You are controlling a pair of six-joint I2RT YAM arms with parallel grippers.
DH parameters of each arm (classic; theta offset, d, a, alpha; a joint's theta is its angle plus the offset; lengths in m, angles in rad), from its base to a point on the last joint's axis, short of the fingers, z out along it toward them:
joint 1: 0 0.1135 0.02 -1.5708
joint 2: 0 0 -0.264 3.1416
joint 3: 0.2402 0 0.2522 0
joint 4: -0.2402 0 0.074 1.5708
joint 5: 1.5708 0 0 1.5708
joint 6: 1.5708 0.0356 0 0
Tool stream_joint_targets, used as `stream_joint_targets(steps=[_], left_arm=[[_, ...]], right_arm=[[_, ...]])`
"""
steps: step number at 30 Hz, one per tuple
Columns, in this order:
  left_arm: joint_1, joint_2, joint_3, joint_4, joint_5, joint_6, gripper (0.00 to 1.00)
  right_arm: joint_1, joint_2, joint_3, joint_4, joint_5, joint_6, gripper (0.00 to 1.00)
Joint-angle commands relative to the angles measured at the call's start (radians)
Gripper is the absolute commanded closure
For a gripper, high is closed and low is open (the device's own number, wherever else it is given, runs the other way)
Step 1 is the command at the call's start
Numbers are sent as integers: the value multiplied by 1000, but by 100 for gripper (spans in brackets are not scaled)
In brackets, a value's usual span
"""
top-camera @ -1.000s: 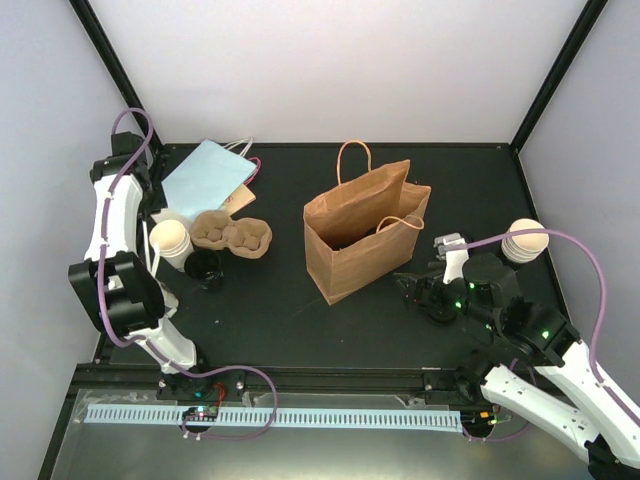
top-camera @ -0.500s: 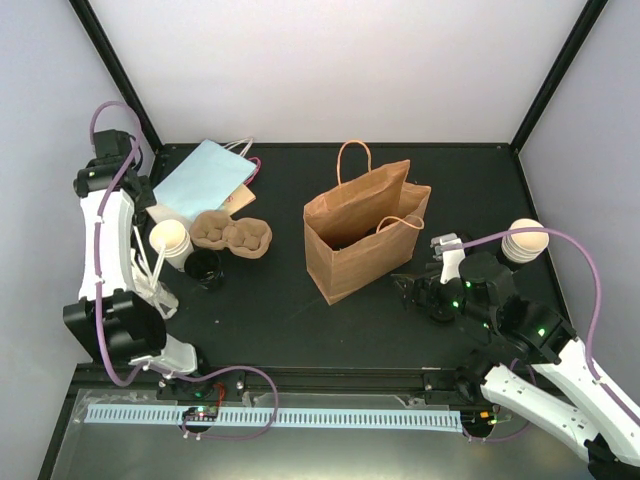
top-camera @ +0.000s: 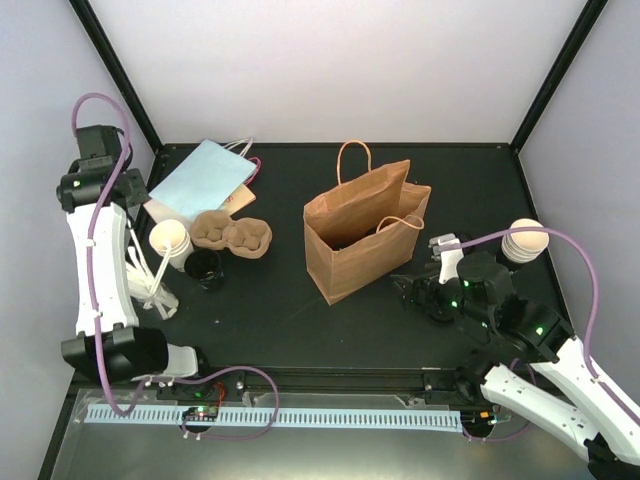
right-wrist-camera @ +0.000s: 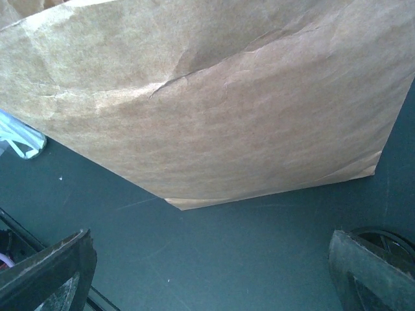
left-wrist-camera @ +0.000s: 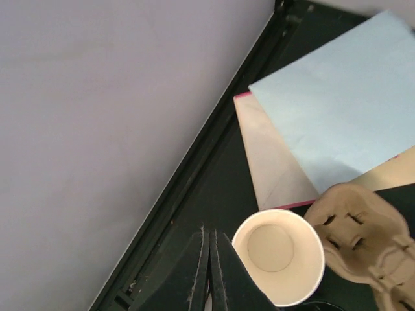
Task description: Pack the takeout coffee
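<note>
Left gripper (left-wrist-camera: 209,241): fingers pressed flat together, nothing between them. It hangs over the left edge of the table (top-camera: 270,310), its tips just beside the rim of an open paper cup (left-wrist-camera: 279,256). That cup stands upright with no lid and a cream inside. The two are close, but whether they touch cannot be told.

A small black cup (top-camera: 204,267) stands just in front of the paper cup; whether it has a lid cannot be told. A pulp cup carrier (top-camera: 232,232) lies beside both, and a flat pale-blue bag (top-camera: 205,178) lies behind them.

Right gripper (right-wrist-camera: 207,256): fingers spread wide and empty, low over the table, facing the side of the brown bag (top-camera: 365,235) and apart from it. The bag stands upright at mid-table with its mouth open. A dark shape shows inside but cannot be identified.

A stack of pale cups (top-camera: 527,240) stands near the right edge.
</note>
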Motion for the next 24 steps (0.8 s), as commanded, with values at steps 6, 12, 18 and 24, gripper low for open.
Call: stream_joint_targets(steps=[6,12,18,24], left_arm=[[-8,-221,100,24,139,-25,98],[-9,-237,181,-5,232,-52,98],[-10,-243,173,9,233,-51,98],[-10,-250,165,45,269,-53,98]], right_arm=[[-5,24,22,5,-4,-13,0],[-4,39,31,2,8,-9,0],[-4,46,41,-4,11,-2,0],[-5,52,45,1,10,2,0]])
